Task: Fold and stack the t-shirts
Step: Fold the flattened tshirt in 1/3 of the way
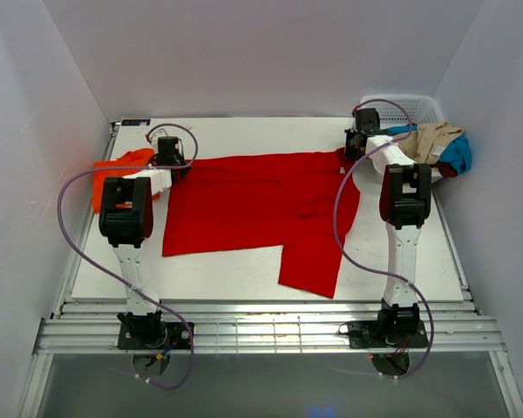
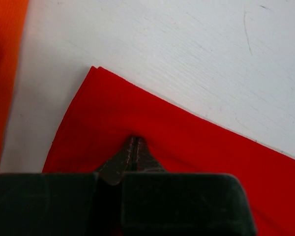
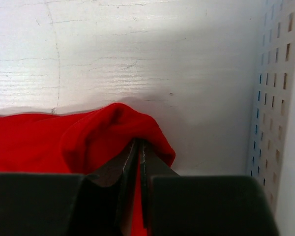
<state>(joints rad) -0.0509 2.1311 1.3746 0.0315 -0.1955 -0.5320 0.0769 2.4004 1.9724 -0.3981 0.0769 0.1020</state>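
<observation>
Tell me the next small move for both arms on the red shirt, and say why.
Probably open both grippers, letting go of the far edge. The left gripper is shut on the red t-shirt at its far left corner, the right gripper on bunched cloth at its far right, and the shirt lies spread on the table.

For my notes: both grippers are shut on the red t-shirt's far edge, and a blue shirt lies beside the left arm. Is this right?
No. That shirt is orange, not blue; the top external view shows it. The rest is right.
</observation>
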